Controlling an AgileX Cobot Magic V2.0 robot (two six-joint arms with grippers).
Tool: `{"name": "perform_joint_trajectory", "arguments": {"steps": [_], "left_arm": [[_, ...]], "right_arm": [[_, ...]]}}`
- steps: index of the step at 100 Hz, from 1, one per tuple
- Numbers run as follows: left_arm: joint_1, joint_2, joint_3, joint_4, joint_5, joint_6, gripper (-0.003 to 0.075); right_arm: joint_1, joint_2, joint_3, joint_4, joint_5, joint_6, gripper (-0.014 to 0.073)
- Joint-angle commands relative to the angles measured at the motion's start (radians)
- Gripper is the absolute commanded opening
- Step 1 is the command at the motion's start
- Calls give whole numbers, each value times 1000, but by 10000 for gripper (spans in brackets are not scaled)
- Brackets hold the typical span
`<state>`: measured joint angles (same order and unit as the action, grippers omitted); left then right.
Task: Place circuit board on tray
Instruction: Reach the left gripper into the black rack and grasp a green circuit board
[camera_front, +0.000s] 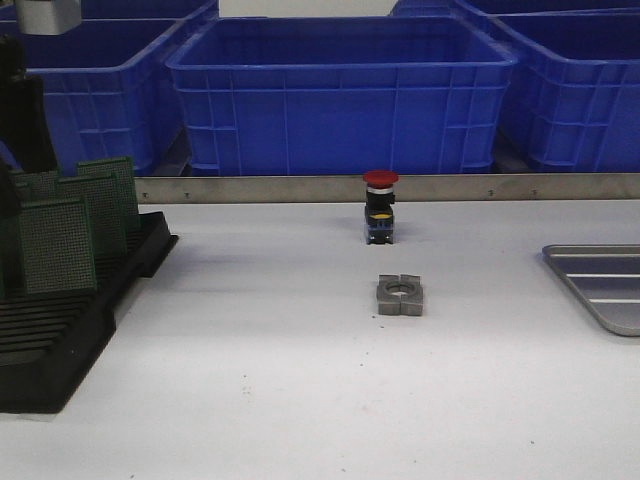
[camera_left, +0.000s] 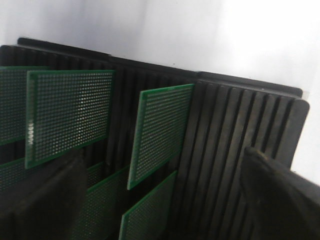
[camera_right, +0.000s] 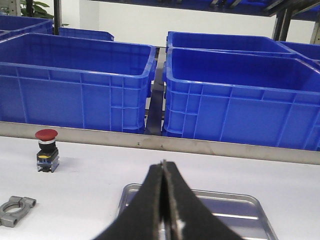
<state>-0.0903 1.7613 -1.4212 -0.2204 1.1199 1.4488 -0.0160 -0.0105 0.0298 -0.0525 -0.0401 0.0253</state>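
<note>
Left claw (camera_left: 160, 200) is hanging spread wide over the black slotted rack (camera_left: 235, 125), one dark finger (camera_left: 45, 200) to each side of the wrist view, and nothing is sitting between them yet; I am reading that as lining up on a circuit board (camera_left: 161, 132). The boards are standing on edge in the rack's slots, which is keeping their top edges free to pinch, and the one nearest the middle of the view is looking like the easiest to take. On the front view the rack (camera_front: 60, 340) is lying at the far left of the counter (camera_front: 280, 400), while the tray (camera_front: 605, 285) is lying at the far right edge, well apart and bare where I can see it. Right claw (camera_right: 162, 210) is pressed shut on nothing, waiting well above the tray (camera_right: 240, 207). Between them a red push button (camera_front: 380, 205) and a grey metal clamp (camera_front: 400, 295) are sitting, and behind are blue crates (camera_front: 340, 90).
</note>
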Motion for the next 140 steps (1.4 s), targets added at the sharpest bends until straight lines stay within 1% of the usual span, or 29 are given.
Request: {"name": "perform_joint_trajectory", "arguments": {"steps": [1, 22, 54, 60, 67, 69, 71, 72, 73, 78, 81, 83, 85, 86, 88, 90, 92, 107, 118, 127, 140], "left_arm": [[-6, -36, -31, -30, -30, 12, 586], [-6, 3, -31, -34, 13, 20, 586], [-6, 76, -31, -53, 7, 20, 585], [-6, 78, -31, -64, 6, 20, 570], [-6, 78, -31, -75, 6, 20, 501], [-6, 78, -31, -75, 6, 20, 468], [-6, 78, -31, -75, 6, 20, 419], [-6, 78, -31, -75, 6, 20, 419], [-6, 78, -31, -75, 6, 20, 379], [-6, 78, -31, -75, 5, 20, 288], [-6, 78, -32, -75, 3, 20, 208], [-6, 78, -34, -75, 3, 20, 175], [-6, 78, -34, -75, 0, 20, 111], [-6, 78, -34, -75, -3, 20, 111], [-6, 78, -34, -77, -7, 20, 48], [-6, 78, -34, -77, -11, 20, 1], [-6, 78, -34, -77, -13, 20, -21], [-6, 78, -34, -97, -11, 20, -18], [-6, 78, -39, -97, 14, 20, -18], [-6, 78, -61, -111, 55, 20, -18], [-6, 78, -139, -143, 154, 20, -18]], "right_arm": [[2, -17, 5, -7, -79, -1, -67], [2, -17, 5, -7, -79, -1, -67], [2, -17, 5, -7, -79, -1, -67], [2, -17, 5, -7, -79, -1, -67], [2, -17, 5, -7, -79, -1, -67], [2, -17, 5, -7, -79, -1, -67], [2, -17, 5, -7, -79, -1, -67], [2, -17, 5, -7, -79, -1, -67], [2, -17, 5, -7, -79, -1, -67], [2, -17, 5, -7, -79, -1, -67], [2, -17, 5, -7, -79, -1, -67], [2, -17, 5, -7, -79, -1, -67], [2, -17, 5, -7, -79, -1, -67], [2, -17, 5, -7, -79, -1, -67], [2, -17, 5, -7, -80, -1, -67], [2, -17, 5, -7, -80, -1, -67], [2, -17, 5, -7, -80, -1, -67], [2, -17, 5, -7, -80, -1, -67], [2, -17, 5, -7, -80, -1, -67], [2, -17, 5, -7, -80, -1, -67], [2, -17, 5, -7, -81, -1, -67]]}}
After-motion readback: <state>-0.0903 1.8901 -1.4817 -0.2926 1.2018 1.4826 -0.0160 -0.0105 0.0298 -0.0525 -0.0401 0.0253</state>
